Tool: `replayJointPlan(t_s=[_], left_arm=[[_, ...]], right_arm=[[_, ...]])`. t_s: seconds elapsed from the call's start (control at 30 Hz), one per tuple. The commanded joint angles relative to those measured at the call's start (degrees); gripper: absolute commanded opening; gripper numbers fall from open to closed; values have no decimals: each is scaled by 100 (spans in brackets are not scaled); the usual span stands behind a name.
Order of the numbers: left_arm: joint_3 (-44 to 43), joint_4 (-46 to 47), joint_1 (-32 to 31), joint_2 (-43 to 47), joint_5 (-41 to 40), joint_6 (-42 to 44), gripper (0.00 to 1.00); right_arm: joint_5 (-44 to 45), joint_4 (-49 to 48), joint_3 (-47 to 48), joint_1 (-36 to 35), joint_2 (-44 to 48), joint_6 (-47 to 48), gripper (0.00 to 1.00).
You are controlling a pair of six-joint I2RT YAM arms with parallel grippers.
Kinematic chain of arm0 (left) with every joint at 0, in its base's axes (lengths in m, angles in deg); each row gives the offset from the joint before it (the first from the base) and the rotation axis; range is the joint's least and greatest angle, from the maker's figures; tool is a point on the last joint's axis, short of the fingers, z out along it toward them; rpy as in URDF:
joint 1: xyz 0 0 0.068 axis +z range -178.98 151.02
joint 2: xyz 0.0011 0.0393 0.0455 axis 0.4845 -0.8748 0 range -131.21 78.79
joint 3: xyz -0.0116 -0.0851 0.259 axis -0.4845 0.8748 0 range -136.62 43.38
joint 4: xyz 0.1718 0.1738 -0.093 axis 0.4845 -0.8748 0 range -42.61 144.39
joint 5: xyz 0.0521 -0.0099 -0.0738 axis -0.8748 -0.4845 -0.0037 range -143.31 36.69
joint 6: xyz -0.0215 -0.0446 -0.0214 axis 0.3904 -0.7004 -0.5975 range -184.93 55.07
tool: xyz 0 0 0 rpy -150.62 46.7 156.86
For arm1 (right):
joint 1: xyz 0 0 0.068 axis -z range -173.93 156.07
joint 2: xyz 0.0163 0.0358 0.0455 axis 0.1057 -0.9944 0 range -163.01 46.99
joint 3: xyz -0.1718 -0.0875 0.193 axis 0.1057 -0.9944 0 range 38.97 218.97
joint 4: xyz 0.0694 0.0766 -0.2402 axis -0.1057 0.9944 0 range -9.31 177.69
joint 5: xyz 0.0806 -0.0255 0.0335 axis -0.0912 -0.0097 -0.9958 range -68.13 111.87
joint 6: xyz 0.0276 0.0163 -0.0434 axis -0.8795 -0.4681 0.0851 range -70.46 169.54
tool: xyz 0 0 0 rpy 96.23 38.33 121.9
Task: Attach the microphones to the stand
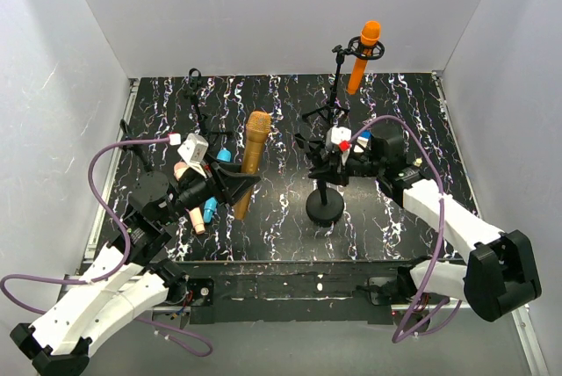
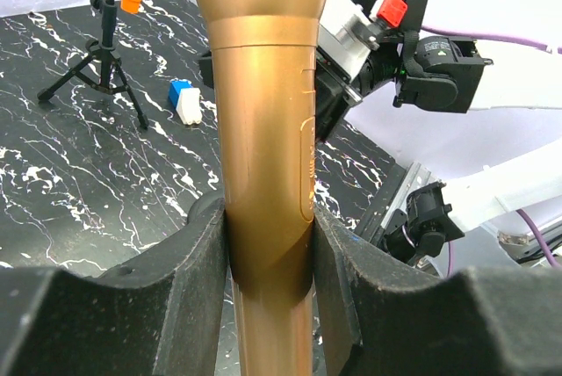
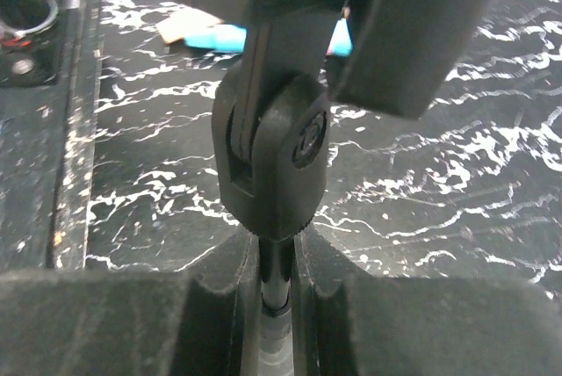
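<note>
Two hands shared the step: the left hand (image 2: 268, 257) was clamped on the gold-bronze microphone (image 1: 255, 152), near upright at 9 o'clock from the round-based stand (image 1: 325, 209). The right hand (image 3: 277, 306) pinched that stand's pole (image 3: 277, 275) just under the swivel joint (image 3: 272, 165). Doing it well probably meant steadying the pole, lining the slim tail with the stand's top and pushing gently. The orange microphone (image 1: 364, 55) already sat mounted at 1 o'clock.

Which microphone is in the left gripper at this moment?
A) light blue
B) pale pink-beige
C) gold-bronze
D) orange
C: the left wrist view shows the left gripper closed on the gold-bronze microphone, while the orange microphone sits clipped on the far tripod stand.
</note>
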Motion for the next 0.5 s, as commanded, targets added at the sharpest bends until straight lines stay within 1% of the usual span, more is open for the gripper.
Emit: replayJointPlan(t_s=[0.0, 0.1, 0.17, 0.2, 0.23, 0.33, 0.47], left_arm=[[-67, 99, -13, 33, -26, 46, 0], [-15, 143, -13, 59, 1, 2, 0], [-6, 134, -4, 121, 1, 2, 0], [3, 108, -4, 156, 1, 2, 0], [21, 108, -13, 208, -17, -7, 0], [108, 178, -4, 279, -8, -50, 0], [179, 257, -4, 288, 44, -95, 0]], right_arm=[[-1553, 375, 23, 187, -41, 927, 1], [-1781, 349, -215, 344, -120, 1194, 1], [-2052, 610, -128, 546, -173, 1211, 1], [-2315, 934, -32, 713, -217, 1333, 4], [-2544, 1451, 108, 862, -252, 1674, 9], [-2678, 2105, 294, 1048, -305, 1958, 19], [-2442, 2116, 329, 1075, -235, 1775, 36]])
